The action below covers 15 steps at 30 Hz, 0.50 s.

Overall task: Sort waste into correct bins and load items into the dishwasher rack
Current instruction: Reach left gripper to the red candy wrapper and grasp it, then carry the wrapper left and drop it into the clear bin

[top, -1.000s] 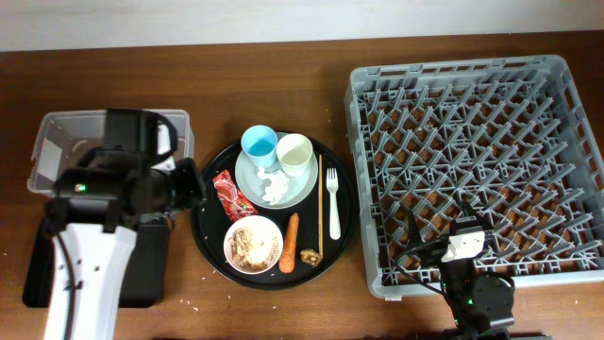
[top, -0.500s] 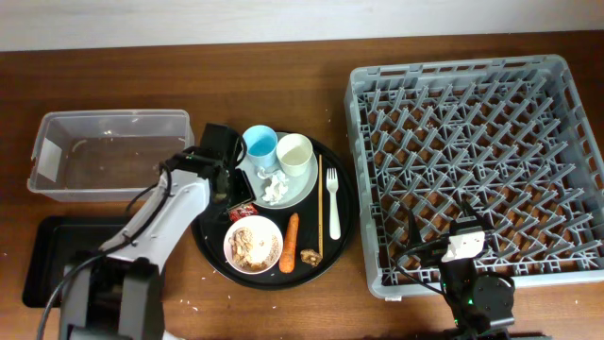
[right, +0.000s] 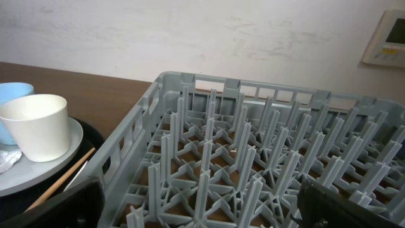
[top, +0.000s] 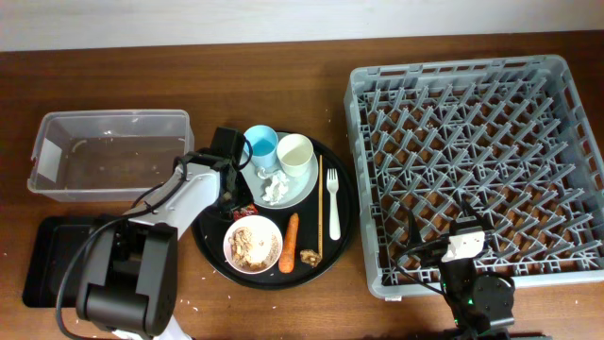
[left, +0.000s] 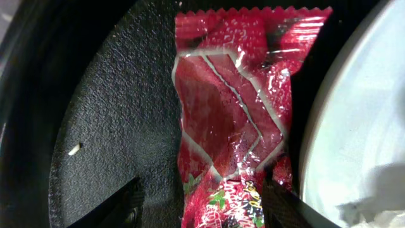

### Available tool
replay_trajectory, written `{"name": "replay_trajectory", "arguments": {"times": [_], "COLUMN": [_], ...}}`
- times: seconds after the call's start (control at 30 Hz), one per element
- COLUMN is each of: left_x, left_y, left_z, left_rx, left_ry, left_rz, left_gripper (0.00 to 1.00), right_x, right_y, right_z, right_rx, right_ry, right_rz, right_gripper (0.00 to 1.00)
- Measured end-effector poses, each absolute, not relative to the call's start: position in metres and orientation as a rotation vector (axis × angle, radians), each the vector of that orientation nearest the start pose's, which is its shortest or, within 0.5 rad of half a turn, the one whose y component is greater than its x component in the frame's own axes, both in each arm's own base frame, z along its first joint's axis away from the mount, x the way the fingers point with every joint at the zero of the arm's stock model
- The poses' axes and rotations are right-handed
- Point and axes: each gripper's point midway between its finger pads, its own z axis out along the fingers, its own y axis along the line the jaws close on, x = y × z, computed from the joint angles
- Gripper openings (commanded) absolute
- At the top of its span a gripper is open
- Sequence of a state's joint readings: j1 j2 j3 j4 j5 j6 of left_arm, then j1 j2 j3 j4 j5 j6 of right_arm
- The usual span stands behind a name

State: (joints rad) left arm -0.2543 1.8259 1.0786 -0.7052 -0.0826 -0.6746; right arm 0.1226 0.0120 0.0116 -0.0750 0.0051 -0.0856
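Red foil wrapper (left: pixel 234 126) lies flat on the big round black tray (left: pixel 107 120), right next to the edge of the white plate (left: pixel 361 120). The left gripper (left: pixel 202 208) hangs close over it. Its two fingers (left: pixel 120 206) are spread apart, one on each side of the wrapper, and they are not pinching it. The clear tub (top: pixel 109 151) sits on the table beside that tray. The right gripper (right: pixel 202 209) is spread wide too and holds nothing, by the front edge of the grey rack (right: pixel 253 158).

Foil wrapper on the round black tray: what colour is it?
Glossy red with pale lines, that crumpled foil wrapper; clearest in the left wrist view.
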Motion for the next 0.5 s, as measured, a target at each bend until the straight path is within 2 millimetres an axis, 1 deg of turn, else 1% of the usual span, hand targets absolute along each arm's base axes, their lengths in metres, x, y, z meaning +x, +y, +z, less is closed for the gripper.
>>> {"name": "replay_trajectory", "arguments": {"times": [0.07,0.13,0.17,0.2,0.23,0.33,0.4,0.5], "left_x": [0.329,0.329,0.329,0.329,0.328,0.328,0.330,0.334], "left_y": [-0.071,-0.070,-0.070,-0.070,-0.070,-0.070,-0.071,-0.072], "left_z": [0.003,0.003,0.003,0.003,0.003,0.008,0.030,0.074], "left_rx": [-0.634,-0.635,-0.635,-0.637,-0.638,-0.619,-0.591,-0.571], "left_ry": [2.930,2.929,2.929,2.930,2.930,2.926,2.884,2.776], "left_rz": [0.032,0.035,0.036,0.037,0.038,0.030,-0.007,-0.083], "left_gripper": [0.37,0.20,0.08,0.02,0.00,0.00,0.01,0.00], "right_x": [0.244,0.244,0.244,0.244,0.244,0.244,0.244,0.244], "right_y": [0.029,0.029,0.029,0.029,0.029,0.029,0.029,0.029], "right_z": [0.158,0.158,0.158,0.158,0.158,0.158,0.158,0.158], "right_rx": [-0.168,-0.168,-0.167,-0.168,-0.167,-0.168,-0.168,-0.167], "right_ry": [1.638,1.638,1.638,1.638,1.638,1.638,1.638,1.638], "right_rz": [0.024,0.024,0.024,0.023,0.024,0.024,0.023,0.024], "right_gripper": [0.99,0.99,0.99,0.99,0.99,0.99,0.99,0.99]}}
